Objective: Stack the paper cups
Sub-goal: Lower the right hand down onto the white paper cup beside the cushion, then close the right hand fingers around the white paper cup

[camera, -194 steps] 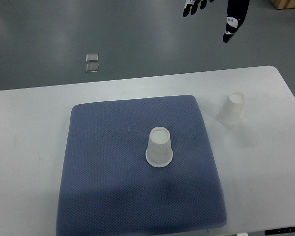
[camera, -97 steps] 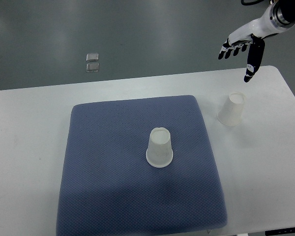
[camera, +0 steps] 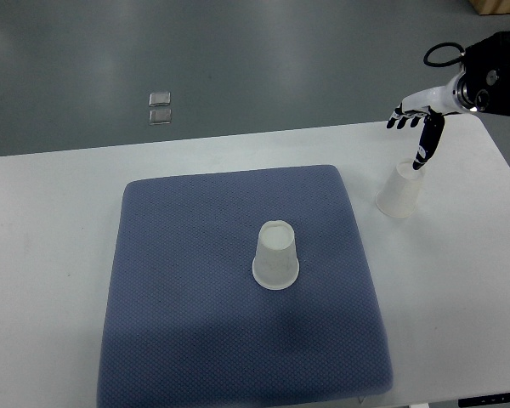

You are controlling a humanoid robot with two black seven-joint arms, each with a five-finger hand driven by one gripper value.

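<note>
A white paper cup (camera: 276,256) stands upside down, axis vertical, mid blue fabric mat (camera: 195,306). A second white paper cup (camera: 399,190), also inverted, stands near the white table's (camera: 51,255) right edge. The right hand (camera: 417,127) hovers above it, fingers spread, holding nothing.

Right hand (camera: 418,127): white shell over the back of the palm, with black fingers (camera: 427,143) whose segments show pale patches near the knuckles. Wrist: a dark cylindrical housing with a round metallic joint face. A black cable loops out above the wrist. Forearm casing: matte black.
</note>
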